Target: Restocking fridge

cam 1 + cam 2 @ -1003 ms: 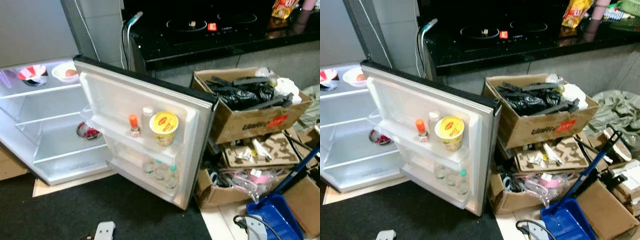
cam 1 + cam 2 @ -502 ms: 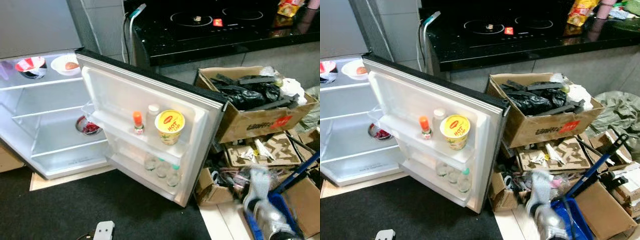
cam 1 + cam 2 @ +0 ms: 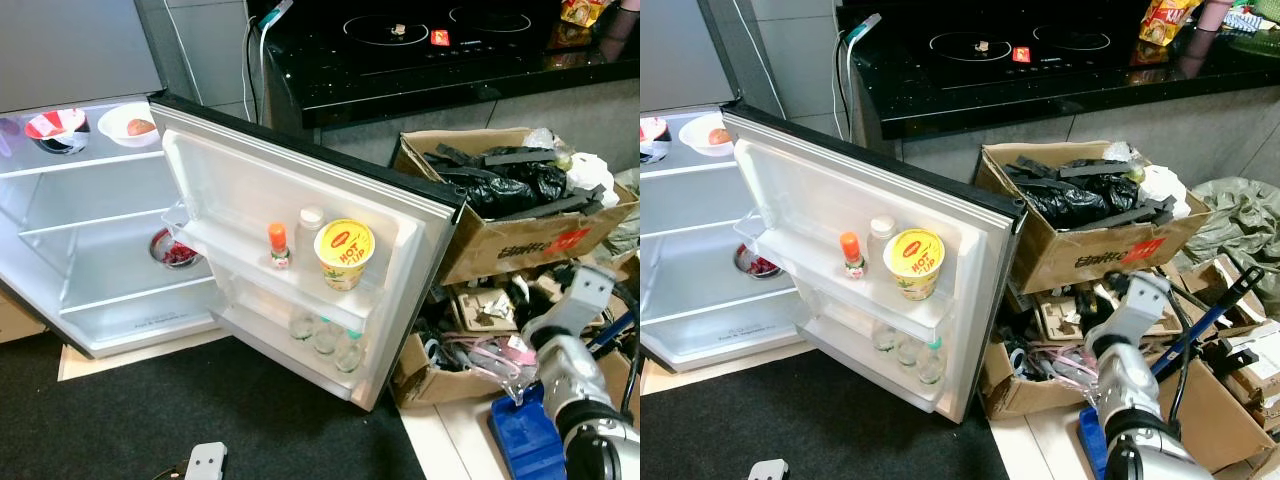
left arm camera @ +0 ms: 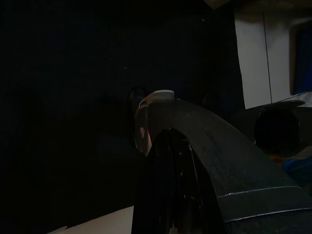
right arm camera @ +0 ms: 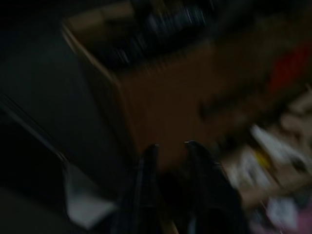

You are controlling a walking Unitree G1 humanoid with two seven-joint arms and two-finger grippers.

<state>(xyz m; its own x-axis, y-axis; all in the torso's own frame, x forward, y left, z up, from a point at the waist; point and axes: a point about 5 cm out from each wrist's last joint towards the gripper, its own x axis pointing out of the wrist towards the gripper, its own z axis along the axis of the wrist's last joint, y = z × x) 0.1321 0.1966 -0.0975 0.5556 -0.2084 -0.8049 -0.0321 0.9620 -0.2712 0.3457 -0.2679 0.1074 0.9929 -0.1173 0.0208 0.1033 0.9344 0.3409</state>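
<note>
The fridge door (image 3: 300, 240) stands wide open in front of me; on its upper shelf sit a yellow noodle cup (image 3: 343, 253), a small orange-capped bottle (image 3: 278, 246) and a white-capped jar (image 3: 309, 226); some small bottles (image 3: 325, 338) stand in the shelf below. Inside the fridge (image 3: 100, 250) two bowls (image 3: 92, 127) rest on the top shelf and a bowl of something red (image 3: 174, 251) sits lower down.

My right gripper (image 5: 170, 161) is out to my right, pointing at the big cardboard box (image 3: 1090, 215) full of black things; its two fingers (image 5: 146, 168) are a little apart with nothing between them. My left gripper hangs low in the dark; I cannot tell if it is open or closed.

What could go wrong — my right arm (image 3: 1130, 360) is close to the door's edge and to the pile of boxes and the blue dustpan (image 3: 525, 440) on the floor. If I swing too wide I think I could bump the door and knock the cup off its shelf; or I could catch on the wires and junk down there.
</note>
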